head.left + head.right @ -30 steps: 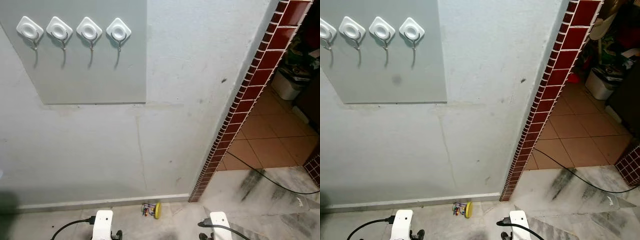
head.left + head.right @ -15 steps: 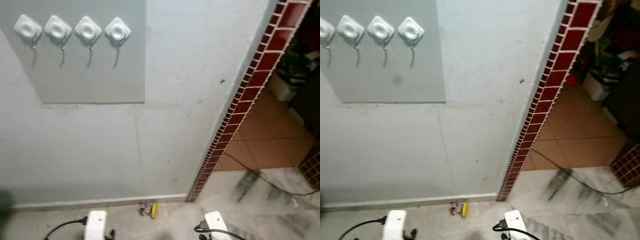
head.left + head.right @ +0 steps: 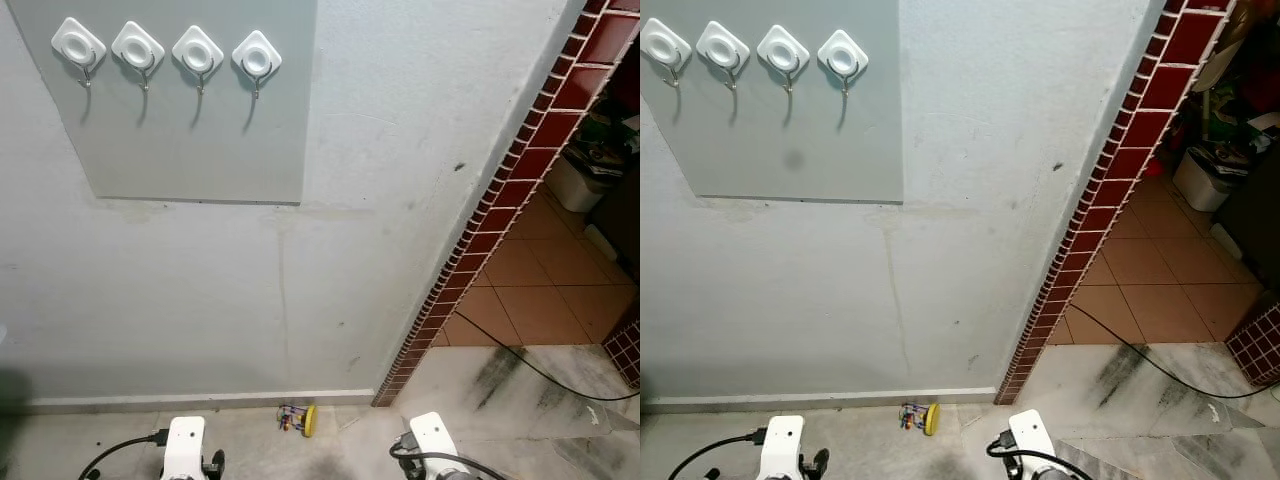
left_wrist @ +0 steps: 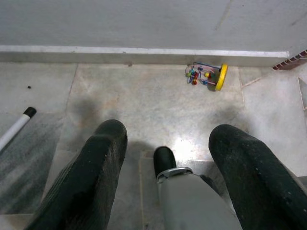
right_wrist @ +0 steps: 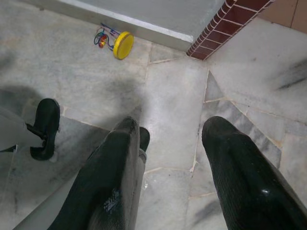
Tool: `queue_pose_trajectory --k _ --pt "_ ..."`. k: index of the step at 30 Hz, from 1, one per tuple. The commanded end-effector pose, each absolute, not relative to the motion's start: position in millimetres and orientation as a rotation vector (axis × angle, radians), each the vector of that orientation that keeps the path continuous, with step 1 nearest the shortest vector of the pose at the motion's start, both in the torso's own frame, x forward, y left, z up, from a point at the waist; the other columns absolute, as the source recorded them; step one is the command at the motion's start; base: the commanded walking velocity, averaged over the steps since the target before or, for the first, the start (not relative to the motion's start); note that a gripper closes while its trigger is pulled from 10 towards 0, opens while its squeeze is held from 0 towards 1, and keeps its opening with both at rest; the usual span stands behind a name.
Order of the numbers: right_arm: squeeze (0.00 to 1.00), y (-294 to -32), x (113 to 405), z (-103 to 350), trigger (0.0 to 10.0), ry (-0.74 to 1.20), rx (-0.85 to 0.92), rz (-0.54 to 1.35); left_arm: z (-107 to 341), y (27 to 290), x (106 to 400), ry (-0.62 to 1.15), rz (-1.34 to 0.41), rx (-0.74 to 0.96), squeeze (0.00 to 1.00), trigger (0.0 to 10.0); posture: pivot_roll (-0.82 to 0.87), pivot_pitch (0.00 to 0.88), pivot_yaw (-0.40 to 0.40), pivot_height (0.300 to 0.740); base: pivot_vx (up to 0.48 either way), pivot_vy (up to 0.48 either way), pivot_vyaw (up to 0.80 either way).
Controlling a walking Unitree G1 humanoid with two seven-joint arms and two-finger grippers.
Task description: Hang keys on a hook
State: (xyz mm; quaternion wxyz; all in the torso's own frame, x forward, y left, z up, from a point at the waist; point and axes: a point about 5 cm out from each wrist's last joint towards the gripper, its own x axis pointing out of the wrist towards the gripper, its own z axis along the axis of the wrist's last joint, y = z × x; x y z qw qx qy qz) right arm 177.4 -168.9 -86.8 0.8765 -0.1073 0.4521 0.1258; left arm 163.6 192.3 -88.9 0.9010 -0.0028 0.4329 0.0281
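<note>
In the left eye view, the keys (image 3: 297, 419) lie on the floor (image 3: 90, 440) at the bottom centre of the frame, just in front of the white skirting of the wall (image 3: 200, 290). Their long axis runs left to right, with a yellow disc at the right end and small coloured pieces at the left. Four white hooks (image 3: 166, 52) sit in a row on a grey panel (image 3: 200, 150) at the upper left, all bare. A red tiled edge (image 3: 500, 190) runs diagonally down the right side.

The right eye view shows a black cable (image 3: 1150, 365) crossing the floor at the lower right.

In the left wrist view, the left gripper (image 4: 168, 182) has its fingers (image 4: 91, 182) spread apart, holding nothing, with the keys in the upper right of the frame.

In the right wrist view, the right gripper (image 5: 177, 182) likewise hangs with fingers (image 5: 235, 182) apart; the keys lie at the upper left. No writing can be read on anything.
</note>
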Motion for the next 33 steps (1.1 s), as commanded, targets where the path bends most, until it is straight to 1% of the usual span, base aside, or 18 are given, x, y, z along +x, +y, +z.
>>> queue_pose_trajectory --k 1,23,30,33 --pt "0.00 -169.4 175.7 -87.5 10.0 0.944 -0.238 0.266 -90.2 193.8 159.6 0.900 0.071 -0.001 0.00 10.0 -0.05 0.000 -0.036 0.740 0.000 0.000 0.00" --pt "0.00 -171.1 173.9 -87.9 10.0 0.942 -0.268 0.280 -89.8 186.9 163.5 0.900 0.049 -0.008 0.00 10.0 -0.07 0.000 -0.029 0.740 0.000 0.000 0.00" --pt "0.00 -167.5 170.9 -89.4 10.0 0.943 -0.280 0.293 -90.6 189.8 160.9 0.907 0.056 -0.009 0.00 10.0 -0.08 0.000 -0.031 0.740 0.000 0.000 0.80" --pt "0.00 -170.0 171.1 -89.1 10.0 0.945 -0.278 0.294 -90.0 189.0 163.0 0.906 0.058 -0.014 0.00 10.0 -0.08 0.000 -0.038 0.740 0.000 0.000 0.80"
